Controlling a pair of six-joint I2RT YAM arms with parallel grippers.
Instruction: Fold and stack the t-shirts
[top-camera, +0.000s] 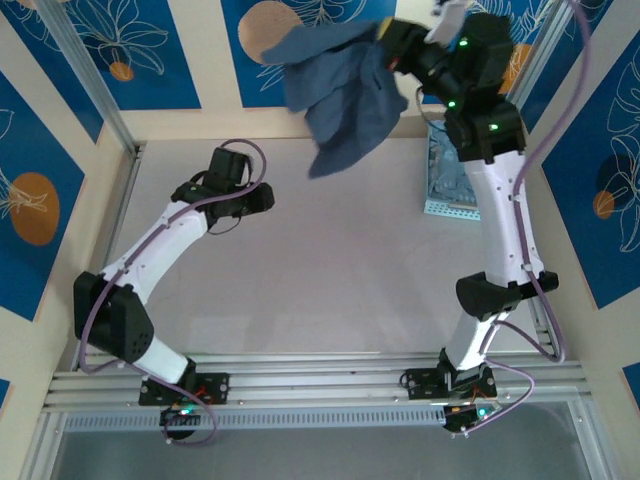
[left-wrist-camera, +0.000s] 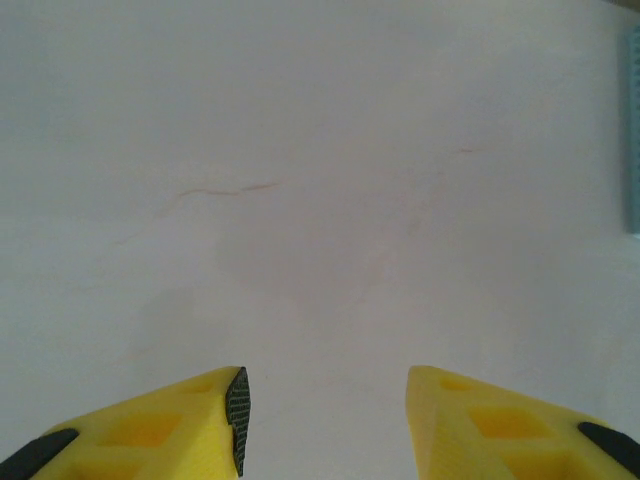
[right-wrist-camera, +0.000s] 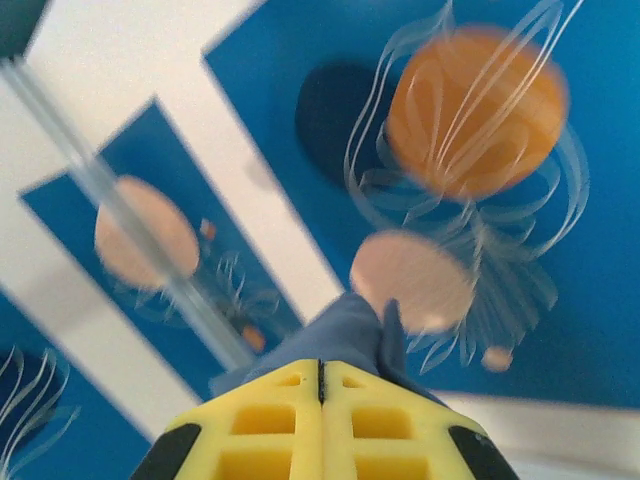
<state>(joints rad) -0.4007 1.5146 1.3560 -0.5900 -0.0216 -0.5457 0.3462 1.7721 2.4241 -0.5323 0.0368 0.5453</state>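
Observation:
A dark slate-blue t-shirt (top-camera: 340, 100) hangs bunched in the air above the table's far edge, well off the surface. My right gripper (top-camera: 385, 50) is raised high at the back and is shut on the shirt's upper edge. In the right wrist view its yellow fingers (right-wrist-camera: 280, 410) are pressed together at the gripper (right-wrist-camera: 320, 365), with the blue cloth (right-wrist-camera: 350, 330) coming out beyond them. My left gripper (top-camera: 268, 197) is low over the table's left middle. It (left-wrist-camera: 325, 400) stands open with only bare table between the fingers.
A pale blue perforated basket (top-camera: 445, 180) stands at the back right, partly behind the right arm; its edge (left-wrist-camera: 633, 130) shows in the left wrist view. Blue patterned walls enclose the table (top-camera: 330, 280) on three sides.

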